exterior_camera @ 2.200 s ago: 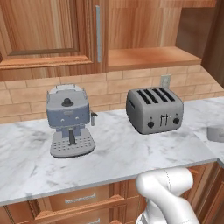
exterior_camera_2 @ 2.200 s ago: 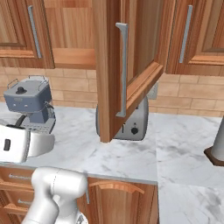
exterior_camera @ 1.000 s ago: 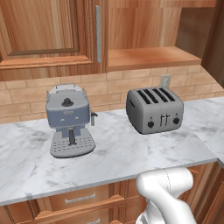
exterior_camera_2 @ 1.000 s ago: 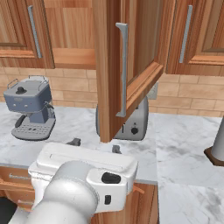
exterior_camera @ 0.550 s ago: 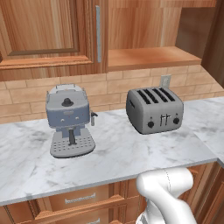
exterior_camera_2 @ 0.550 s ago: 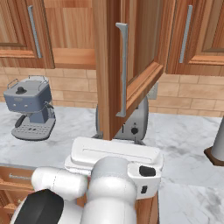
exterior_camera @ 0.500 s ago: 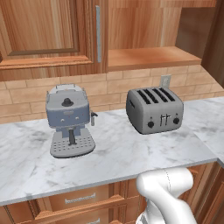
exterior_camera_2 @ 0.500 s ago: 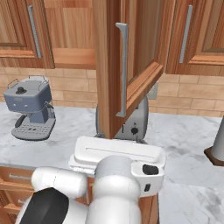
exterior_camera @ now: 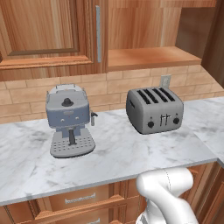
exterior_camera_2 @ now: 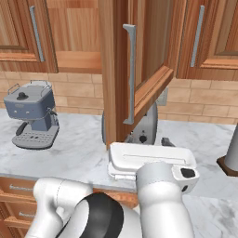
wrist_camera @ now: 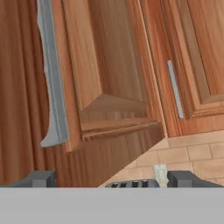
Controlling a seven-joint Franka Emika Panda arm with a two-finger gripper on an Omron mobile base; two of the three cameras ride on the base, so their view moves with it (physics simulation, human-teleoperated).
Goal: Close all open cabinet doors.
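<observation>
Arm now higher toward open cabinet door, jaws spread, empty; left base view: bare shelf.

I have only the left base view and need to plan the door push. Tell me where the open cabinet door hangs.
Observer: The open reddish-brown wooden cabinet door swings out toward the robot above the silver four-slot toaster; in the right base view it hides most of the toaster.
Operator: Report the hand.
Observer: The gripper looks up at that door's long silver bar handle; its dark fingers stand apart with nothing between them.
Operator: Name the neighbour to the right.
Observer: A shut wooden door with its own silver bar handle sits right of the open one.
</observation>
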